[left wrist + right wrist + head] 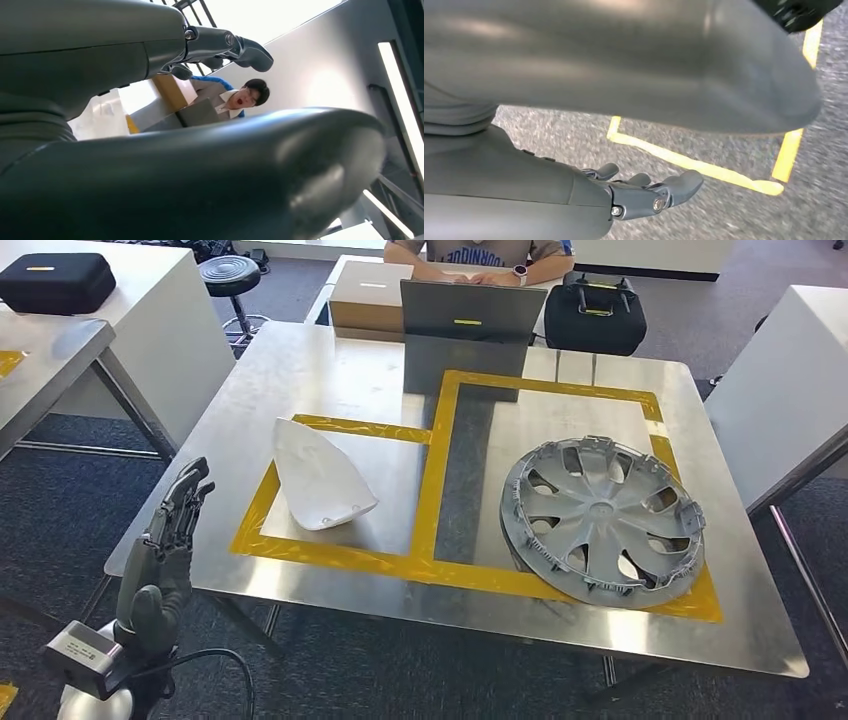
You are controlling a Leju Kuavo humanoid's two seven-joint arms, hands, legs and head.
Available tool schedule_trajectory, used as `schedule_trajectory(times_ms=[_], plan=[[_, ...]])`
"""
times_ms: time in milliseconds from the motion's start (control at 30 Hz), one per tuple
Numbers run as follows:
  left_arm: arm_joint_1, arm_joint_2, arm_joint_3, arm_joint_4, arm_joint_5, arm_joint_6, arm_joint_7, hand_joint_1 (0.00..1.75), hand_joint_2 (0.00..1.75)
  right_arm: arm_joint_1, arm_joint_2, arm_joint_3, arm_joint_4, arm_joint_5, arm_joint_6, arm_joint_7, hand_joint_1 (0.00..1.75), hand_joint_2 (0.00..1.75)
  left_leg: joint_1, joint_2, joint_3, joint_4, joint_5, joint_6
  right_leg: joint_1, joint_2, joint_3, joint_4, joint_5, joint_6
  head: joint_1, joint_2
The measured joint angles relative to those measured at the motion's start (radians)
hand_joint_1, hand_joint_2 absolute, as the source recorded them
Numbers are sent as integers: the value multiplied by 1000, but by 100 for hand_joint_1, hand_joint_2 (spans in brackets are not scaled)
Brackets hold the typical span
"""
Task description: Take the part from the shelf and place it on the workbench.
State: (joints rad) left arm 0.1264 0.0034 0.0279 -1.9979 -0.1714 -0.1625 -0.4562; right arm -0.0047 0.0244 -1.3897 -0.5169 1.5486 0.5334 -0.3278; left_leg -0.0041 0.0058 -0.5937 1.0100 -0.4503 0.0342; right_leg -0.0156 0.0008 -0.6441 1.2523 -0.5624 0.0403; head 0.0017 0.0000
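Looking down, we see the white part (318,475) already lying on the workbench (330,370) inside yellow tape. Our left hand (168,540), raised and empty with fingers apart, could nudge it; our right hand (644,192) hangs loosely apart, holding nothing.

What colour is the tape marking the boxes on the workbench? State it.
Yellow tape on the steel workbench, clearest in the head view.
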Motion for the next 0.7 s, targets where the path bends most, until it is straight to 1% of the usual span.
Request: schedule_trajectory(times_ms=[33,67,100,133,167,200,233,267,300,333,367,400,433,467,500,533,567,600,633,667,700], plan=[[6,0,3,-5,0,0,2,0,0,-1,0,0,0,0,0,-2,0,0,-1,0,-12,4,8,-2,3,0,56,-68,17,-7,1,0],[12,0,7,-10,-1,0,4,0,0,-2,-2,0,0,0,0,-5,0,0,-3,0,-21,8,16,-5,6,0,111,-144,20,-14,1,0],[17,0,11,-15,-3,0,8,0,0,-3,-3,0,0,1,1,-8,0,0,-4,1,-27,10,23,-9,10,0,151,-204,17,-20,1,0],[23,0,14,-21,-4,-1,12,0,0,-4,-4,0,0,1,2,-10,0,0,-4,1,-30,10,31,-15,14,0,173,-243,8,-27,1,0],[29,-1,19,-25,-6,-1,16,0,0,-4,-5,0,0,2,3,-11,0,0,-4,1,-31,8,39,-21,17,-1,176,-258,7,-32,0,0],[36,-1,23,-28,-7,-2,20,0,0,-3,-5,0,1,3,4,-12,0,0,-3,2,-32,4,46,-27,17,-1,170,-259,15,-38,1,0],[43,-1,29,-31,-8,-2,23,0,0,-3,-5,0,2,3,5,-13,0,0,-3,0,-36,7,43,-33,15,-2,164,-264,24,-45,3,0],[51,-2,36,-33,-12,-3,26,0,0,-3,-5,0,3,3,5,-14,0,0,-2,-1,-44,22,21,-38,11,-4,154,-267,37,-52,2,0],[60,-2,43,-34,-18,-5,28,0,0,-3,-5,-1,4,3,4,-15,0,0,-1,-3,-55,54,-19,-44,8,-6,142,-270,50,-58,-1,0],[67,-2,51,-33,-26,-6,29,0,0,-3,-4,-1,6,3,3,-16,0,0,2,-5,-68,105,-73,-49,7,-7,128,-270,63,-61,-5,0],[75,-3,57,-31,-36,-7,29,0,0,-2,-3,-2,7,2,2,-17,0,0,5,-5,-82,168,-125,-54,7,-8,113,-270,75,-62,-9,0],[82,-3,63,-29,-45,-7,29,0,0,-1,-2,-4,8,2,1,-18,0,0,8,-5,-90,228,-158,-59,6,-9,97,-269,87,-60,-12,0],[88,-3,68,-25,-54,-8,29,0,0,0,0,-6,9,1,2,-19,0,0,11,-5,-87,269,-165,-64,6,-10,80,-268,99,-58,-14,0],[94,-3,73,-20,-61,-8,29,0,0,0,1,-9,9,0,2,-19,0,0,14,-5,-70,280,-149,-67,5,-12,63,-265,110,-55,-16,0],[98,-4,77,-15,-68,-10,30,0,0,0,3,-12,10,0,3,-20,0,0,17,-5,-36,256,-120,-70,3,-13,47,-262,120,-51,-17,0],[102,-4,81,-10,-74,-11,32,0,0,-1,4,-15,9,-1,4,-21,0,0,20,-5,14,200,-96,-73,2,-13,34,-256,129,-46,-18,0],[103,-4,84,-3,-81,-13,36,0,0,-1,5,-18,9,-2,5,-22,0,0,23,-6,72,123,-92,-75,1,-13,23,-250,136,-40,-21,0],[107,-4,87,5,-87,-15,40,0,0,-1,6,-21,9,-3,6,-25,0,0,23,-7,117,59,-99,-71,2,-13,17,-244,143,-34,-22,0],[111,-4,91,14,-93,-16,44,0,0,-1,6,-23,9,-3,7,-28,0,0,22,-9,146,13,-113,-65,3,-12,15,-241,151,-27,-23,0],[116,-4,95,25,-97,-19,46,0,0,-1,6,-24,9,-3,10,-31,0,0,19,-10,156,-10,-123,-55,3,-11,13,-241,159,-19,-22,0],[123,-4,99,36,-100,-22,47,0,0,0,7,-26,9,-3,14,-34,0,0,16,-11,149,-10,-118,-42,1,-10,13,-244,170,-11,-20,0]])
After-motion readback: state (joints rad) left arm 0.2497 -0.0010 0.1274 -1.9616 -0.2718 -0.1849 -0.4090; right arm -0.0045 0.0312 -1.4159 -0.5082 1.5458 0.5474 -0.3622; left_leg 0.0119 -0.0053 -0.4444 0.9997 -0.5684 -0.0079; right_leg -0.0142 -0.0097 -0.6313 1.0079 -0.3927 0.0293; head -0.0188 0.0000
